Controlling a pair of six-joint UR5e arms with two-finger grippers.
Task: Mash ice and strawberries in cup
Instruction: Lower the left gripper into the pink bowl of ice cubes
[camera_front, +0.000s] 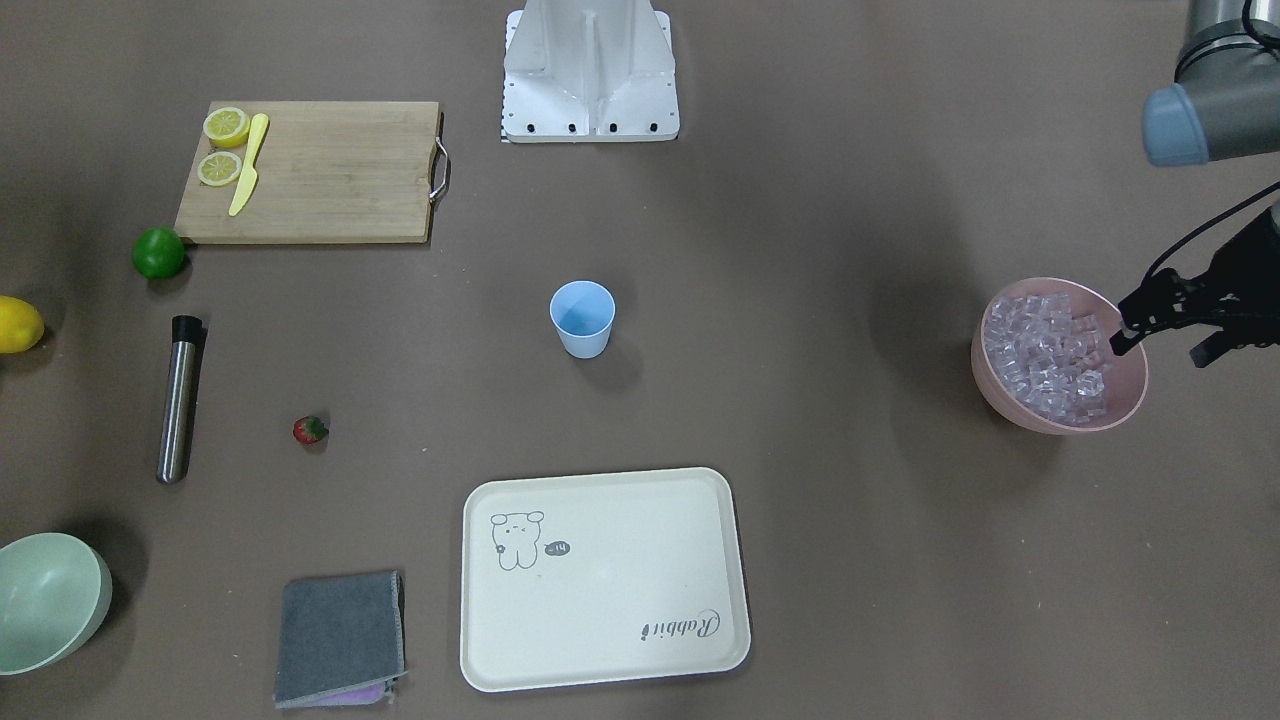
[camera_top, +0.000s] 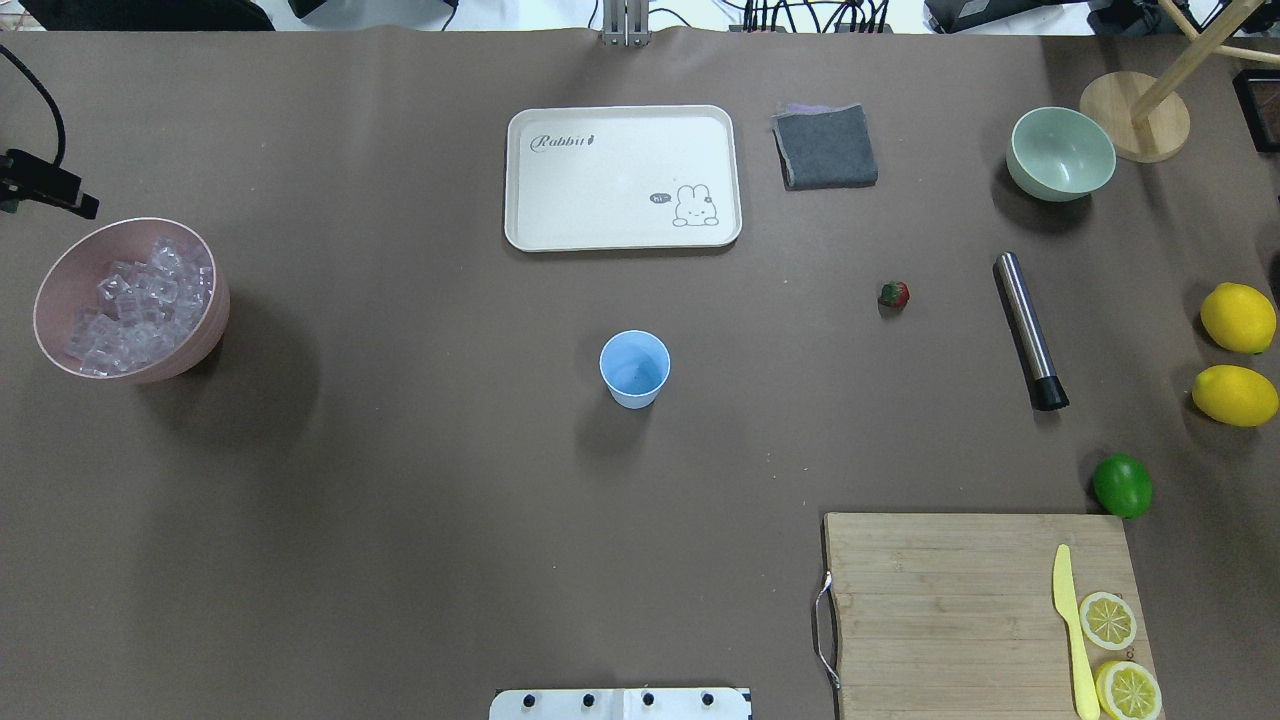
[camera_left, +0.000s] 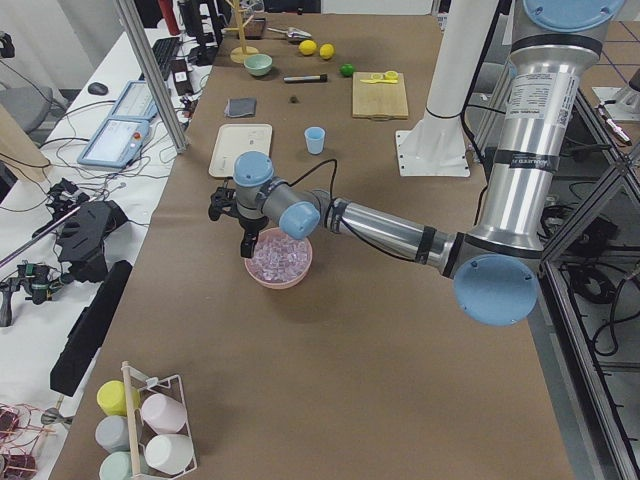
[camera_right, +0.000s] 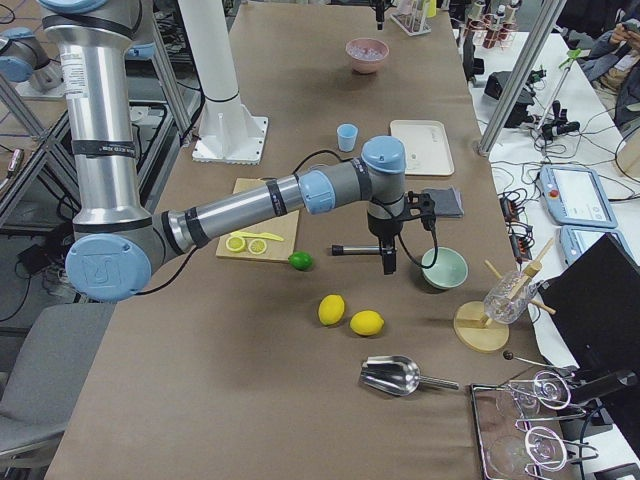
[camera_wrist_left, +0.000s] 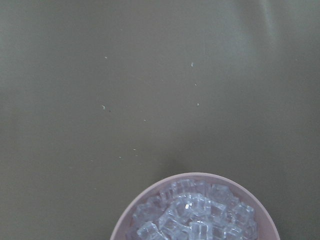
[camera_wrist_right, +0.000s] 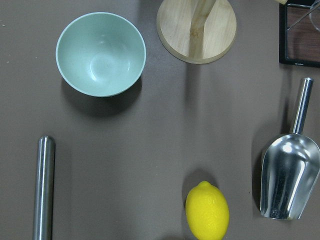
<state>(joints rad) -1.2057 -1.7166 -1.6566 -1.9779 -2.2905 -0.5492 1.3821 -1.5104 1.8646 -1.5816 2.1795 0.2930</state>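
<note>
Left arm: the upper link stands upright, and the forearm runs level from the elbow out over the table (camera_top: 400, 450). The wrist is turned down. The left claw (camera_front: 1158, 350) hangs at the rim of the pink bowl (camera_top: 75, 270); its two fingers stand apart with nothing between them.

Right arm: the forearm reaches level across the table, wrist down. The right claw (camera_right: 388, 258) hangs above the table between the steel cylinder (camera_top: 1025, 325) and the pale green bowl (camera_top: 1060, 152). Its fingers are spread.

Surface: the table carries a matt brown cover. Desks with cables and equipment flank it.

Task items:
- The ice (camera_top: 140, 305) is a heap of clear, glassy cubes inside the pink bowl, on the robot's left
- The cup (camera_top: 634, 370), light blue plastic with tapered sides, stands upright near the table centre, apart from everything else
- The strawberry (camera_top: 894, 294), red with a green cap, lies on the table to the robot's right of the cup, near the cylinder

Other items: a cream rectangular tray (camera_top: 620, 180) with rounded corners, a folded grey cloth (camera_top: 825, 147), a wooden cutting board (camera_top: 950, 600) with a metal handle, and a glossy green lime (camera_top: 1122, 485) just beside the board's corner
</note>
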